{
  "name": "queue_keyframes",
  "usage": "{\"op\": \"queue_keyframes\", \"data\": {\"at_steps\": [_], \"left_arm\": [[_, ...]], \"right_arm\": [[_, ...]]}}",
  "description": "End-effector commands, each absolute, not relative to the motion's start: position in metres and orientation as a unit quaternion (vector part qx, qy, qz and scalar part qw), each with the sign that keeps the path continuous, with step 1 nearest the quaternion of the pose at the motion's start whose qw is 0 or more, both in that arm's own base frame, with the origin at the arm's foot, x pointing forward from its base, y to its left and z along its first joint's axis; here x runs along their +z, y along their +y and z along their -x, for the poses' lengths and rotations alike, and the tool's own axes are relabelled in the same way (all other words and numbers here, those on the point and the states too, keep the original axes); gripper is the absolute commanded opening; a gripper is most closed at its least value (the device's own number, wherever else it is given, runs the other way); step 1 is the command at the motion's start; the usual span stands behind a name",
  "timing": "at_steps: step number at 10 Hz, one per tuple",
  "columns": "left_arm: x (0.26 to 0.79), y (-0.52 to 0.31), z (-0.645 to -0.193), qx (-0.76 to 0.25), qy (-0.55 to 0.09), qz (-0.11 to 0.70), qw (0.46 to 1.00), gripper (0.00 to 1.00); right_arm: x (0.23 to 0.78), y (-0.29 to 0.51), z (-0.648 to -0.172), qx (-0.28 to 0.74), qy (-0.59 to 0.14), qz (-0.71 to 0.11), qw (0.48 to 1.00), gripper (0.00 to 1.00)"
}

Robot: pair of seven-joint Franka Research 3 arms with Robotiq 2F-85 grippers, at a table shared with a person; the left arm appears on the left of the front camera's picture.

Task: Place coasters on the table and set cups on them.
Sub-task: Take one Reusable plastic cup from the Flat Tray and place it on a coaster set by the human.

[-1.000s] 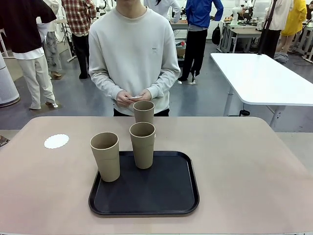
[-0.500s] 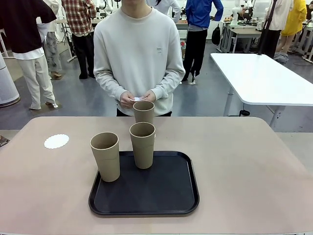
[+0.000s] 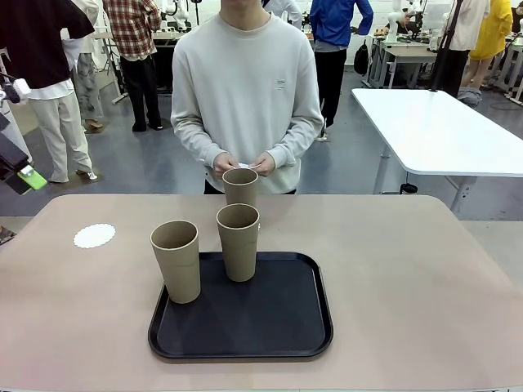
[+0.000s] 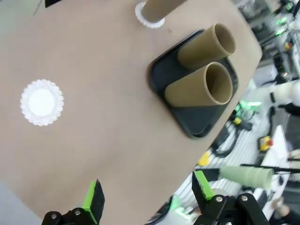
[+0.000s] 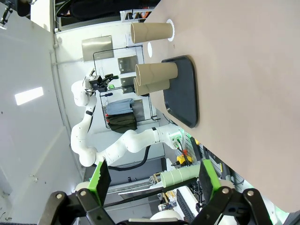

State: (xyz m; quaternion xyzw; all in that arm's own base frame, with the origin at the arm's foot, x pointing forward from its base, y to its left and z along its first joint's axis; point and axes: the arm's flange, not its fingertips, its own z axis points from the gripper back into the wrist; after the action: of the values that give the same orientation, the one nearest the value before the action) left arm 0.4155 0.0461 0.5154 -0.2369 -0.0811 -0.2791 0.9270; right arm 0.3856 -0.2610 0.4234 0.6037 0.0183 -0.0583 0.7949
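L gripper (image 4: pixel 146 182) is spread wide, nothing btwn the pads, up over the left part of the table (image 3: pixel 409 269); in front view it pokes in at the left edge, above the tabletop. R gripper (image 5: pixel 154 169) is also spread wide & empty, looking along the table from the side. Black tray (image 3: pixel 286 327) sits mid-table by the robot's edge w/ 2 cups upright on it: left cup (image 3: pixel 176 263) at the tray's left edge, mid cup (image 3: pixel 238 243) near its far edge, close but apart. Off the tray, just behind it on the table, stands the far cup (image 3: pixel 240 187); L wrist view shows it upright on the 1st coaster (image 4: pixel 149 21), lacy rim peeking out round its base. The 2nd coaster (image 3: pixel 94 236) lies flat & bare on the table's left side, well apart from tray and cups. The person stands at the far side, hands (image 3: pixel 243 162) together behind and above the far cup, pinching a small white piece (image 3: pixel 249 166); too small to tell what.
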Motion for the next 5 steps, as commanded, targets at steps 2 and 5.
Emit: {"op": "queue_keyframes", "data": {"at_steps": [2,5], "left_arm": [[0.5,0.031,-0.407,-0.362,-0.105,0.141,0.915,1.0],[0.497,0.019,-0.397,-0.413,-0.089,0.162,0.892,1.0]], "right_arm": [[0.424,-0.261,-0.384,-0.058,0.021,-0.602,0.796,1.0],[0.424,-0.261,-0.384,-0.058,0.021,-0.602,0.796,1.0]]}}
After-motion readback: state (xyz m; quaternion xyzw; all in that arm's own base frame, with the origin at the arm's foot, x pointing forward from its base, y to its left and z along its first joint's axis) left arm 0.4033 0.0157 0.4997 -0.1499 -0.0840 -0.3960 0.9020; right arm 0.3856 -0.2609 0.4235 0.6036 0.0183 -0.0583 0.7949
